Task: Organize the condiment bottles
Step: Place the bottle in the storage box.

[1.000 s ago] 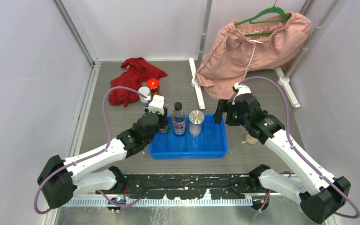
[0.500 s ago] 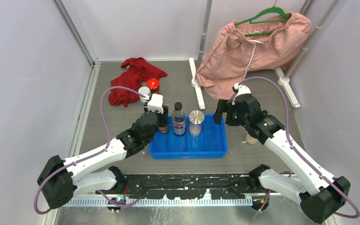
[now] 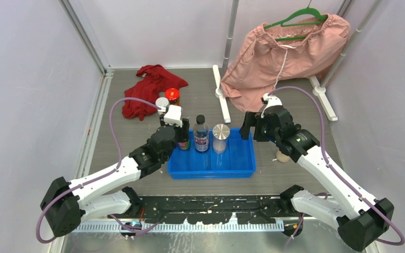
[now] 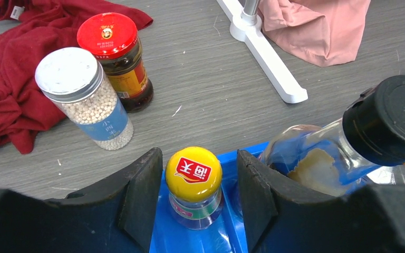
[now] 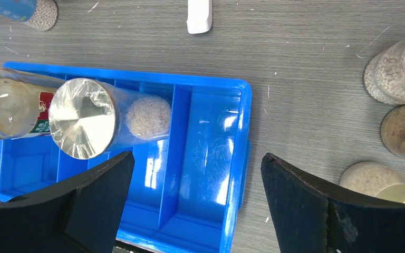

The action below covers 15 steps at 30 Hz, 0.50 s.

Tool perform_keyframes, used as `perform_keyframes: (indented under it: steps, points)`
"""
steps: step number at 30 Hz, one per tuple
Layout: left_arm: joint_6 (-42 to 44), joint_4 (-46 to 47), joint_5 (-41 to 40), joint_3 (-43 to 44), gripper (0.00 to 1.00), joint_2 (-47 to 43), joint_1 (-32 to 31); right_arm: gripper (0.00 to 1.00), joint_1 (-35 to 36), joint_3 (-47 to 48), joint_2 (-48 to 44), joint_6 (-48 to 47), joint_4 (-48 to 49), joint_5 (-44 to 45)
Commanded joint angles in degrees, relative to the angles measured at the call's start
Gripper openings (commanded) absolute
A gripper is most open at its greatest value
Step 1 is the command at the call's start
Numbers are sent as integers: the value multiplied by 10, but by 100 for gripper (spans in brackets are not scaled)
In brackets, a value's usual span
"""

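**Left fingers astride the yellow-capped bottle; right gripper empty above the tray**

Top view: the left gripper (image 3: 183, 129) hangs over the left end of the blue tray (image 3: 241, 159), with the yellow-capped bottle (image 3: 184, 143) directly beneath it. The black-capped bottle (image 3: 201, 134) and the silver-capped jar (image 3: 221, 136) stand next to it along the tray's far side. The red-lidded jar (image 3: 172, 95) and the bead jar (image 3: 162, 103) stand on the table behind the tray, beside a red cloth (image 3: 147, 84). The right gripper (image 3: 249, 126) hovers at the tray's far right corner.

Left wrist view: the fingers (image 4: 142, 195) flank the yellow cap. A narrow gap shows on each side, so the jaws are parted and grip nothing.

Right wrist view: the jaws are spread wide with nothing between them. The tray's bare right compartments lie below, and the silver-capped jar stands just outside the left finger. Three jars (image 5: 395, 74) stand on the table, well off the tray's right edge.
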Motion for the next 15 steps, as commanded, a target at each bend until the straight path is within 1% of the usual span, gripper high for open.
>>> perform_keyframes:
  steps: [1,10,15]
  points:
    - [-9,26,-5,15,56,-20,1,96,-2,0,-2,0,19,-8]
    - [-8,7,0,20,58,-38,1,97,-1,3,-7,0,15,-5]
    - [8,-17,2,48,59,-49,1,97,-2,13,-5,0,12,-1]
